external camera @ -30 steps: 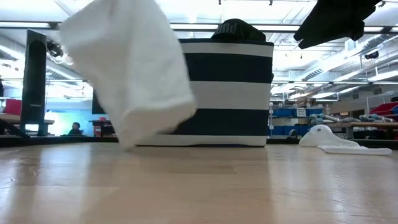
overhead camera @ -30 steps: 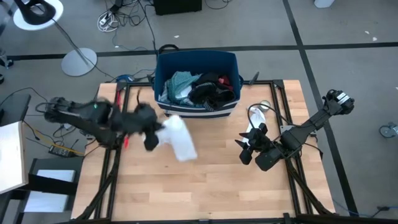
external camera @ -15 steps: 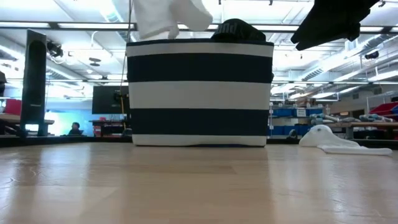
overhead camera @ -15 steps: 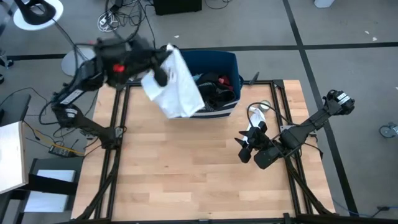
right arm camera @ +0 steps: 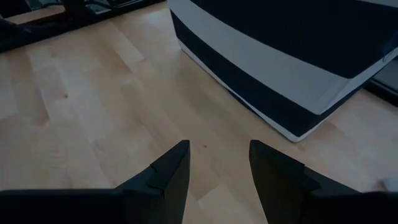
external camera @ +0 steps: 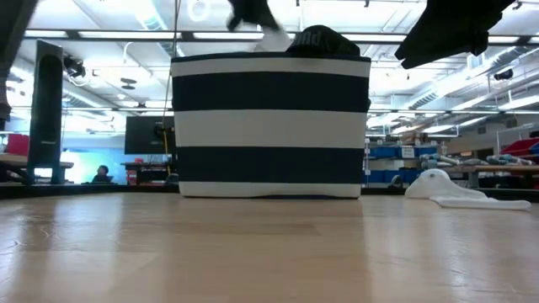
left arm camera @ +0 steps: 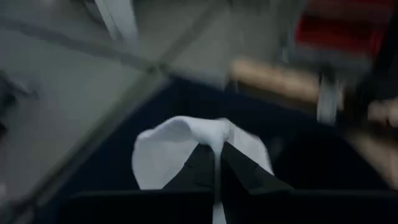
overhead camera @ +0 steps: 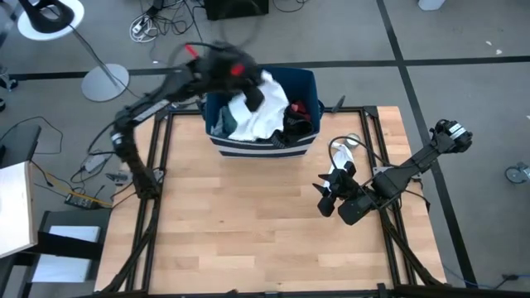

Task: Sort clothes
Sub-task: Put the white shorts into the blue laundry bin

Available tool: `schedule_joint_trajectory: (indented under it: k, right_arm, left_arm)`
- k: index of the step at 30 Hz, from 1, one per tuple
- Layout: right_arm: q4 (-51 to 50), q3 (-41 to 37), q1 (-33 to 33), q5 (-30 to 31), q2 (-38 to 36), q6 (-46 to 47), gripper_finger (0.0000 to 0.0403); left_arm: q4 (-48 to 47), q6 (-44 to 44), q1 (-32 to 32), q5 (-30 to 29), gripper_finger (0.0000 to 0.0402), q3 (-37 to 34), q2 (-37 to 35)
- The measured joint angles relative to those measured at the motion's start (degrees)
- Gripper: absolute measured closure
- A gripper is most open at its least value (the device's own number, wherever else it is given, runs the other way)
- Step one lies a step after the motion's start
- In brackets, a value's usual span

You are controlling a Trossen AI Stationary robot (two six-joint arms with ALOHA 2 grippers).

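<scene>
My left gripper (overhead camera: 253, 91) hovers over the navy, white-striped bin (overhead camera: 308, 81) at the table's far edge, shut on a white garment (overhead camera: 258, 118) that droops into the bin. Beside it in the bin lie black clothes (overhead camera: 296, 117) and a teal striped piece (overhead camera: 222, 124). The low view shows the bin (external camera: 269, 126) with the blurred left gripper (external camera: 251, 12) above its rim. My right gripper (overhead camera: 328, 199) waits open above the table's right half, nothing between its fingers (right arm camera: 168, 171). A small white piece (overhead camera: 343, 154) lies flat on the table near it. My left gripper pinches a bunched fold of the white garment (left arm camera: 214, 132) between its two fingers, which slant downward over the bin. The cloth spreads out below the fingertips, and its lower part (overhead camera: 252, 128) rests on the clothes in the bin.
Bare wooden table (overhead camera: 248, 223) spreads in front of the bin. The black frame rails (overhead camera: 153, 190) run along both sides. The bin's striped wall (right arm camera: 273, 68) stands ahead of my right gripper. The white piece (external camera: 450, 192) lies right of the bin.
My left gripper has swung up from above the table's left half toward the far edge, then right over the bin, carrying the white garment. The garment, which hung free over the table, now droops into the bin. My right gripper has kept still.
</scene>
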Motion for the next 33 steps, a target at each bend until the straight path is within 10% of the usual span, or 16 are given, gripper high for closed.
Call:
schedule_joint_trajectory:
  k: [19,33]
  right_arm:
    - [-0.21,0.0,-0.08,-0.58,2.85,0.07,0.0236]
    - [-1.09,0.0,-0.5,-0.57,3.48,0.79,0.0236]
  left_arm:
    - [-4.91,-0.17,-0.14,11.2,0.0312,-0.01,26.95]
    - [-9.92,3.49,-0.19,11.85,0.0292,5.45,28.08]
